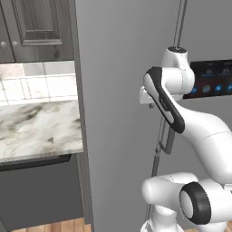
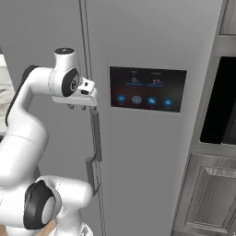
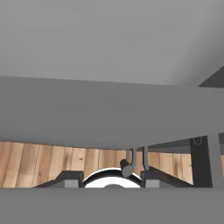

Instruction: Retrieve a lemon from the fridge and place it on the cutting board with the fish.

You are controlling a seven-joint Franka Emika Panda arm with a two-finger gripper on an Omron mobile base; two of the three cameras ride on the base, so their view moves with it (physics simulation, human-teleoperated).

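Since the lemon must be inside the fridge (image 1: 118, 90), whose flat grey doors are both shut, it cannot be seen, and the arm is raised to the bar handles (image 2: 95, 138) at the seam between the doors, presumably to pull one open. At the left lies a marble counter (image 1: 38, 129) under white tiles; at the right, the fridge door carries a dark display (image 2: 147, 88). The gripper (image 2: 77, 107) sits at the handle's top; whether its fingers are parted or closed, I cannot tell.
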